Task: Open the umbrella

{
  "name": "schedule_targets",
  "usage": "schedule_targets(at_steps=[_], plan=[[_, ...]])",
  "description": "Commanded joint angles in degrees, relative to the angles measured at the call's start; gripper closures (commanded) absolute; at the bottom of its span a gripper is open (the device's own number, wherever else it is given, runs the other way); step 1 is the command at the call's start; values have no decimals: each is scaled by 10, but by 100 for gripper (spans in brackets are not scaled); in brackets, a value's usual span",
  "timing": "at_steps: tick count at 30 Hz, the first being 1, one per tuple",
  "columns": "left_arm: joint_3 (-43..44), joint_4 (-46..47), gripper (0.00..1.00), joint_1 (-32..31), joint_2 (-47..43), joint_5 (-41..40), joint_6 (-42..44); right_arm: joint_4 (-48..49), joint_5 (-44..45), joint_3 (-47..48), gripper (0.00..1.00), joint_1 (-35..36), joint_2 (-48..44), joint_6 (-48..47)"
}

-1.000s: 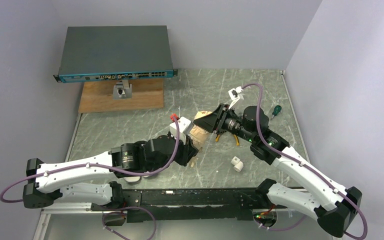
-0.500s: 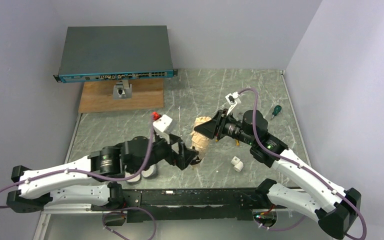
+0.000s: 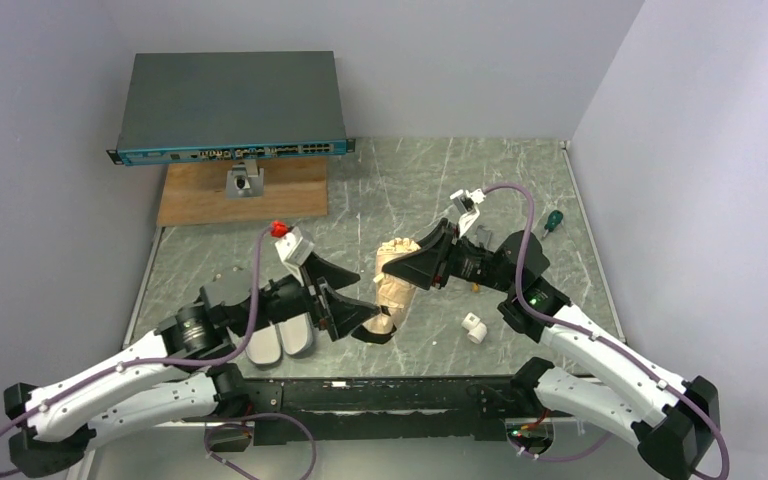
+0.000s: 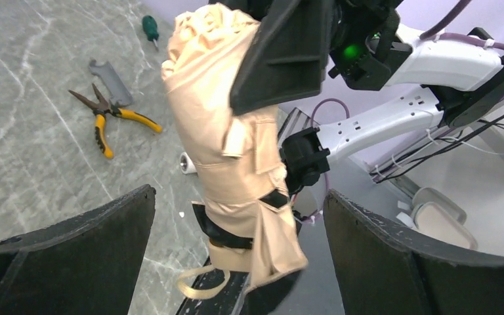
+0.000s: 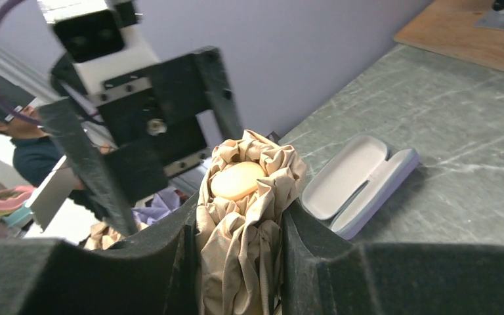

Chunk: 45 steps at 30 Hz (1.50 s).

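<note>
The umbrella (image 3: pixel 396 285) is a folded cream-beige bundle, held up off the table at mid-table. My right gripper (image 3: pixel 412 268) is shut on its upper part. In the right wrist view the bunched fabric (image 5: pixel 243 230) fills the gap between the right gripper's (image 5: pixel 241 213) jaws, and the tan handle end (image 5: pixel 236 180) faces the camera. My left gripper (image 3: pixel 368 318) stands wide open just left of the umbrella's lower end. In the left wrist view the umbrella (image 4: pixel 236 157) hangs between and beyond the left gripper's (image 4: pixel 239 262) fingers, untouched, its loop (image 4: pixel 200 285) dangling.
Two lavender-grey case shells (image 3: pixel 280 340) lie near the left arm. Pliers (image 4: pixel 105 115), a grey part (image 4: pixel 110 80) and a green screwdriver (image 3: pixel 553 220) lie at the right. A white fitting (image 3: pixel 474 327) sits near the front. At the back left, a network switch (image 3: pixel 230 105) rests above a wooden board (image 3: pixel 245 190).
My left gripper opened, let go of the umbrella's lower end and rose, shifting slightly left. My right gripper kept its hold and shifted toward the near side with the umbrella.
</note>
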Motion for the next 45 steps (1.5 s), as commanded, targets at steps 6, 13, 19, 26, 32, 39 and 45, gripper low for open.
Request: schedule_targets(at_steps=[6, 13, 19, 26, 32, 39, 45], plan=[[-62, 194, 1, 54, 45, 192, -78, 98, -32, 40, 100, -3, 6, 33], [-73, 252, 1, 54, 73, 219, -101, 93, -20, 47, 100, -3, 6, 30], [-82, 264, 8, 54, 78, 212, -110, 103, -8, 39, 100, -3, 7, 37], [-86, 274, 20, 54, 82, 200, -114, 123, -9, 31, 100, -2, 9, 49], [-76, 265, 55, 54, 93, 202, -112, 113, 1, 32, 100, -2, 9, 51], [-61, 245, 100, 54, 105, 195, -126, 118, -2, 18, 99, -3, 8, 55], [-34, 142, 100, 54, 88, 136, -120, -6, 63, 31, 0, -2, -21, -3]])
